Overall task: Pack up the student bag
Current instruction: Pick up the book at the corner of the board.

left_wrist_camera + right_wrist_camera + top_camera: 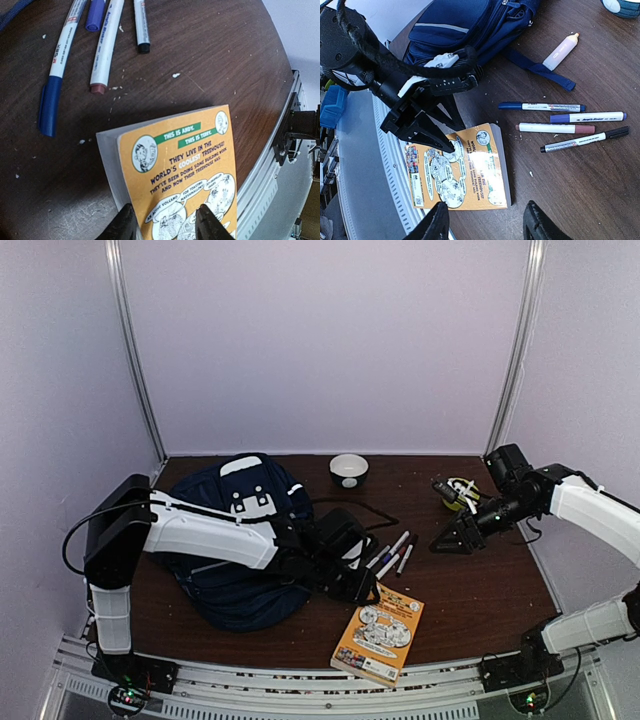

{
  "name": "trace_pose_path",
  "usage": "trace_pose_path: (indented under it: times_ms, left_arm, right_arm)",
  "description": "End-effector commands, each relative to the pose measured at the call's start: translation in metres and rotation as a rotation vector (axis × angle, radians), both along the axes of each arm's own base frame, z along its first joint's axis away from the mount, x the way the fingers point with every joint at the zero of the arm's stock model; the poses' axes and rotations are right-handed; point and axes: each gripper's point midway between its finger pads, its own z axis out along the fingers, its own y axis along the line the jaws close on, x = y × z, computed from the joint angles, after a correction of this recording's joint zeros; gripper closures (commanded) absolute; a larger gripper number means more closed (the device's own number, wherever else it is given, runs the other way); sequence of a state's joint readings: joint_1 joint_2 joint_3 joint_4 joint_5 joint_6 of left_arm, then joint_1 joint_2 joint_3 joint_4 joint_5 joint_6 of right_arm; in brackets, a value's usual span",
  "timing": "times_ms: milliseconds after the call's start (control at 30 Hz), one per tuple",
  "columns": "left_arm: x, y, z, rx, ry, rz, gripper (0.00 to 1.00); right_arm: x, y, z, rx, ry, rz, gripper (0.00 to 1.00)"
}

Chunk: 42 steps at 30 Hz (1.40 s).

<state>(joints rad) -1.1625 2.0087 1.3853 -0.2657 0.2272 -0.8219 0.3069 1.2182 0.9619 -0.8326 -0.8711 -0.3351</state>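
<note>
The student bag, navy blue with white trim, lies at the left of the table, and its top also shows in the right wrist view. An orange paperback book lies flat near the front edge. My left gripper has reached across the bag and stands open at the book's end. One fingertip hangs over the cover, the other by the spine edge. My right gripper hovers open and empty high over the right side of the table.
Several markers lie side by side right of the bag, also seen close up. A small pale tube lies by a bag strap. A white bowl and a yellow-and-white object sit at the back.
</note>
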Motion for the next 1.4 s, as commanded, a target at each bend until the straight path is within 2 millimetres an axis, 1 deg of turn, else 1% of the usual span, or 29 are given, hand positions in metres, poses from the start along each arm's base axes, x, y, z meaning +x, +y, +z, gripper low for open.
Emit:
trace_pose_path:
  times_ms: [0,167,233,333,433,567,633,733,833,900,967,1100,1233,1300,1367]
  left_arm:
    - [-0.001,-0.005,0.016,-0.015,-0.018,0.007,0.58]
    - [-0.003,-0.006,0.020,-0.021,-0.018,-0.002,0.60]
    - [-0.003,-0.007,0.024,-0.027,-0.024,-0.004,0.61]
    - [-0.006,-0.011,0.032,-0.047,-0.036,-0.024,0.64]
    - [-0.010,-0.016,0.040,-0.078,-0.042,-0.052,0.72]
    - [-0.016,-0.024,0.042,-0.119,-0.026,-0.085,0.81]
    - [-0.017,-0.026,0.038,-0.115,-0.012,-0.092,0.82]
    - [-0.015,-0.022,0.027,-0.061,0.012,-0.071,0.71]
    - [-0.013,-0.021,0.021,-0.051,0.025,-0.061,0.73]
    - [-0.008,-0.012,0.010,-0.008,0.043,-0.026,0.73]
    - [-0.004,-0.008,0.006,0.000,0.045,-0.012,0.73]
    - [-0.006,-0.013,0.005,-0.028,0.065,-0.026,0.78]
    - [-0.009,-0.013,-0.003,-0.019,0.100,-0.024,0.78]
    - [-0.010,-0.011,-0.011,-0.007,0.135,-0.022,0.76]
    - [-0.009,-0.008,-0.017,0.004,0.146,-0.012,0.77]
  right_arm:
    - [0.003,0.000,-0.001,0.008,-0.008,-0.011,0.49]
    - [0.003,0.000,-0.001,0.009,-0.005,-0.014,0.49]
    - [0.004,0.000,-0.001,0.011,-0.004,-0.014,0.49]
    - [0.005,0.000,-0.002,0.012,0.002,-0.017,0.49]
    - [0.004,0.001,-0.002,0.016,0.008,-0.013,0.49]
    - [0.004,0.001,-0.002,0.018,0.008,-0.015,0.49]
    - [0.004,0.001,-0.001,0.018,0.006,-0.016,0.49]
    - [0.003,0.000,-0.001,0.020,0.006,-0.017,0.49]
    - [0.003,-0.001,-0.001,0.019,0.003,-0.020,0.49]
    - [0.003,-0.002,-0.002,0.022,0.004,-0.024,0.49]
    - [0.003,-0.002,-0.001,0.023,0.004,-0.025,0.49]
    - [0.003,-0.003,-0.003,0.022,0.006,-0.027,0.49]
    - [0.002,-0.003,-0.003,0.027,0.007,-0.026,0.49]
    - [0.002,-0.003,-0.003,0.029,0.006,-0.026,0.49]
    - [0.002,-0.003,-0.003,0.030,0.004,-0.026,0.49]
